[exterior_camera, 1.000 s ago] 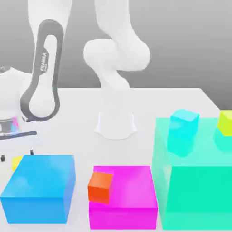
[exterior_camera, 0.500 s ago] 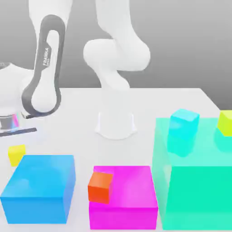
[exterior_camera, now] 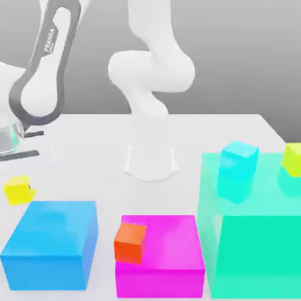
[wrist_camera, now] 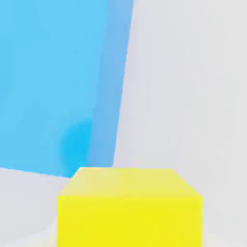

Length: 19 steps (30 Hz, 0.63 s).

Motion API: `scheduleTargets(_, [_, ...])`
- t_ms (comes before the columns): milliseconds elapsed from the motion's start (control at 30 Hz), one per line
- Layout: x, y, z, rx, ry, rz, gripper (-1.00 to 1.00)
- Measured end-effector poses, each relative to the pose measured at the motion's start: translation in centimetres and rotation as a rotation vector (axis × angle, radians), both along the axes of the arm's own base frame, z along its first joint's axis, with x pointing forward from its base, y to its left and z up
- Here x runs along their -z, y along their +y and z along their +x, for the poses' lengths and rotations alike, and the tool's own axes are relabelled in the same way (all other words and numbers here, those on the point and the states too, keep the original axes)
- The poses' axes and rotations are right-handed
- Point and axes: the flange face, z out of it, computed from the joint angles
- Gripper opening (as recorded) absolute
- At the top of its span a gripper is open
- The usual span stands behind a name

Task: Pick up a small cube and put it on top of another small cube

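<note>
The small cube (exterior_camera: 17,190), plain warm yellow, hangs just above the white table at the exterior view's left, behind the big blue block (exterior_camera: 52,244). My gripper (exterior_camera: 17,182) reaches down to it from the white hand at the left edge and is shut on it. In the hand view the small cube (wrist_camera: 129,207) sits close in front of the camera, with the blue block (wrist_camera: 58,82) at the upper left. Other small cubes: an orange one (exterior_camera: 130,242) on the magenta block (exterior_camera: 167,258), a cyan one (exterior_camera: 238,161) and a lime one (exterior_camera: 292,159) on the teal block (exterior_camera: 253,247).
The arm's white base (exterior_camera: 150,161) stands at the middle back of the table. The three big blocks line the front edge, the teal one tallest. Bare table lies between the base and the blocks.
The fingers have shut on the yellow cube that stood on the table behind the blue block. Hand and cube have since risen and shifted slightly to the exterior view's left.
</note>
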Motion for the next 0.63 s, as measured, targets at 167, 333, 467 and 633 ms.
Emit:
scheduleTargets(167, [-3.5,10.5,8.0,-0.322,0.012,-0.030,-1.00])
scheduleTargets(333, [-7.8,21.1,11.9,-0.597,0.015,-0.118,-1.00])
scheduleTargets(467, [-6.0,24.8,12.7,-0.690,0.007,-0.162,-1.00])
scheduleTargets(633, [-3.6,25.1,12.6,-0.696,0.007,-0.166,1.00])
